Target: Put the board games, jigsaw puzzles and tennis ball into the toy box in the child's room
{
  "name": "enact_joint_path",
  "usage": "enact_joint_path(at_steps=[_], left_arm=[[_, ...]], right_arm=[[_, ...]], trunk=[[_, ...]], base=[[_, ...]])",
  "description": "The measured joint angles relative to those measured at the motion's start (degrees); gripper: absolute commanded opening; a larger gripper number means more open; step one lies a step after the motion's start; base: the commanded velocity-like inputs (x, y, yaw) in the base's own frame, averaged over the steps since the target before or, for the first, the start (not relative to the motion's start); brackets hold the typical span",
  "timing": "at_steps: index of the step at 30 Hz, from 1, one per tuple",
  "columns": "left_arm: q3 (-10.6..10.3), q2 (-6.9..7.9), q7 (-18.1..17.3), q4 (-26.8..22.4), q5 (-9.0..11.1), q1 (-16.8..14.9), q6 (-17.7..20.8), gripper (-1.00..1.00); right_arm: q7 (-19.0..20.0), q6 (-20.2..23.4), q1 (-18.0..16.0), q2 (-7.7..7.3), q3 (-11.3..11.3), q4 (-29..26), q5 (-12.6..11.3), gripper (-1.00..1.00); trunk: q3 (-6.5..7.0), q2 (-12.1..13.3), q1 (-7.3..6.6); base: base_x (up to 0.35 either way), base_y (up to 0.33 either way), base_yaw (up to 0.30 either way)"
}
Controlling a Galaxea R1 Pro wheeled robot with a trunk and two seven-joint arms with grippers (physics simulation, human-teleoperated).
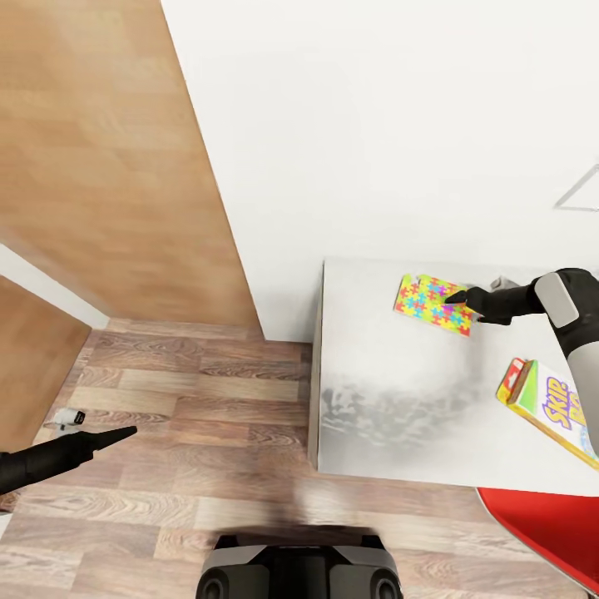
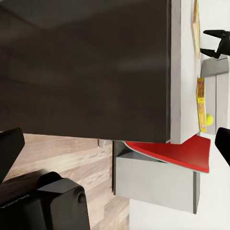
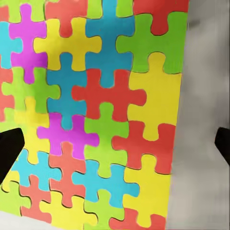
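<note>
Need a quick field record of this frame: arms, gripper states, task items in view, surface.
right gripper: open, fingertips at the edge of the jigsaw puzzle, not closed on it
left gripper: out over the wood floor, away from the table; state cannot be told
jigsaw puzzle: lying flat on the table, near the wall side
board game: flat on the table, "SKIP" lettering, partly cut off by the frame edge
tennis ball: small, yellow-green, beside the board game in the left wrist view
red chair seat: at the table's near edge
</note>
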Motion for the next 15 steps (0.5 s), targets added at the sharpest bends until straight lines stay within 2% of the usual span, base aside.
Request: enact_joint_path(at_steps=[6, 15], left_arm=[[0.0, -0.01, -0.01, -0.01, -0.03, 0.0, 0.0, 1.0], [0.01, -0.02, -0.01, -0.02, -0.03, 0.0, 0.0, 1.0]], right_arm=[[0.02, 0.0, 0.01, -0.01, 0.0, -0.04, -0.02, 1.0], [-0.01, -0.01, 0.01, -0.01, 0.0, -0.08, -0.02, 1.0]], trunk=[[0.0, 0.0, 0.0], [0.0, 0.0, 0.0]], base=[[0.0, -0.147, 0.0], [0.0, -0.031, 0.0]])
